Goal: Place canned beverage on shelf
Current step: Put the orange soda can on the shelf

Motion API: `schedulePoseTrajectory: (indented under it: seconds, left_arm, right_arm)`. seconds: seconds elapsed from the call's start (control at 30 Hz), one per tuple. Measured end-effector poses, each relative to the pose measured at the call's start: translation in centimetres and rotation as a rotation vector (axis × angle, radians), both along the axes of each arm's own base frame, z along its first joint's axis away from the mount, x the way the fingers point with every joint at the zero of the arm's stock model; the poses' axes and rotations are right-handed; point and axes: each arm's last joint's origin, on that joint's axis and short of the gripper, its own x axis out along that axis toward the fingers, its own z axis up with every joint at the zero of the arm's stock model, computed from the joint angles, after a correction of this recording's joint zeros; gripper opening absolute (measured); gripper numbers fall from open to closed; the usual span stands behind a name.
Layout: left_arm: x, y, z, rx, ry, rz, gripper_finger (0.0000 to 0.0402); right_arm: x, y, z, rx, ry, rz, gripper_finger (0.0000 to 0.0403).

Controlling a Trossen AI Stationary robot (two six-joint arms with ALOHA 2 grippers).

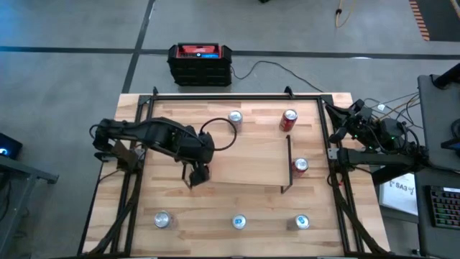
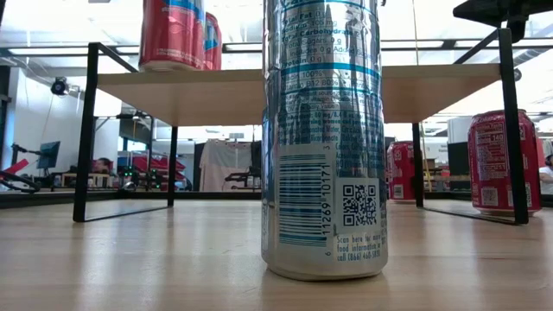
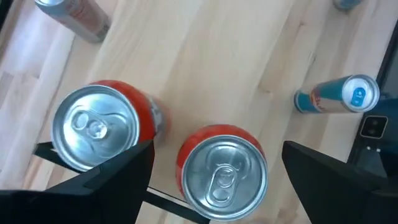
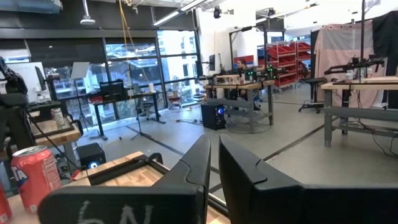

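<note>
Two red cans stand on the left end of the shelf, a light-wood board on black legs in the middle of the table. In the low view they show on the shelf's top. My left gripper hangs over them, pointing steeply down, open. One can stands below the gap between its fingers, clear of both. The other stands beside one finger. My right gripper is shut and waits at the table's right edge, touching nothing.
Behind the shelf stand a silver can and a red can, and another red can is at its right end. Three silver cans line the near edge, one filling the low view. A black-and-red box lies beyond the table.
</note>
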Motion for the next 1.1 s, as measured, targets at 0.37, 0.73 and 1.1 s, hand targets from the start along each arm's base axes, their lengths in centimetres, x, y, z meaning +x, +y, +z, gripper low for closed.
schedulePoseTrajectory:
  seconds: [0.37,0.73,1.1]
  left_arm:
    - [-2.3,-1.8,0.8,0.087,-0.031,-0.136,0.0327]
    - [-3.0,-5.4,1.2,0.068,-0.108,-0.202,0.0273]
    - [-1.9,-9.5,-1.4,0.164,-0.066,-0.202,0.0216]
  right_arm:
    - [0.0,0.0,0.0,0.000,0.000,0.000,0.0022]
    - [0.0,0.0,0.0,0.000,0.000,0.000,0.0022]
    - [0.0,0.0,0.0,0.000,0.000,0.000,0.0022]
